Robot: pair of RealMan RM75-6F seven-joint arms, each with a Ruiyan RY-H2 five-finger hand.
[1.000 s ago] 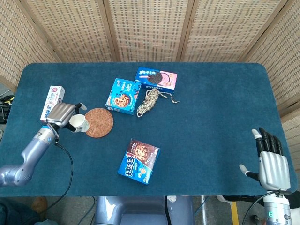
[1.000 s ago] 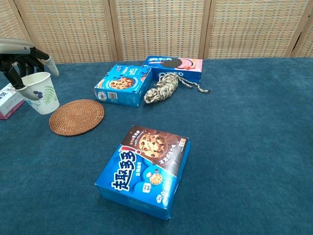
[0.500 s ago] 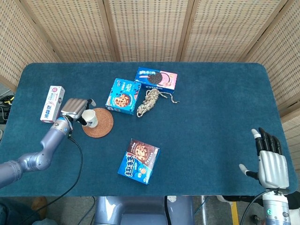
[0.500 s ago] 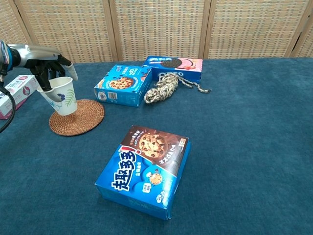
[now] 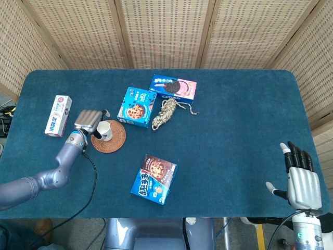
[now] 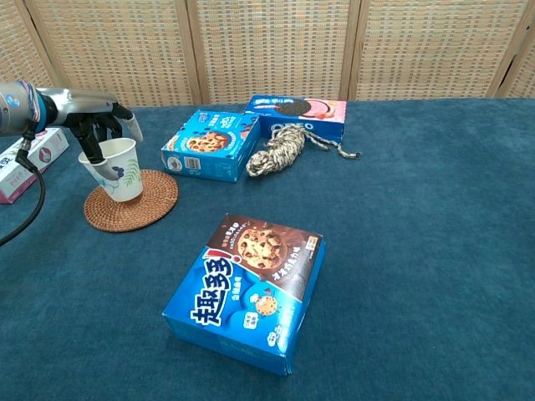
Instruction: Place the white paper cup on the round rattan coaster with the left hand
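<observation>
A deep teal-blue surface (image 5: 234, 114) sits before tan woven screens (image 5: 161, 31). The white paper cup (image 6: 119, 170) bears a blue and green leaf print. The round coaster (image 6: 142, 205) is reddish-brown woven rattan. A silver and black left hand (image 6: 99, 125) is far from a grey-white and black right hand (image 5: 299, 179). Two blue cookie boxes (image 6: 209, 144) (image 6: 247, 288) show brown cookies. The Oreo box (image 5: 174, 86) is pink and blue. The rope (image 6: 284, 150) is beige, the toothpaste box (image 5: 58, 114) white with red.

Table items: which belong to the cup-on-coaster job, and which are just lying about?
Job: white paper cup, round rattan coaster, left hand.
Lying about: three cookie boxes, rope bundle, toothpaste box.
</observation>
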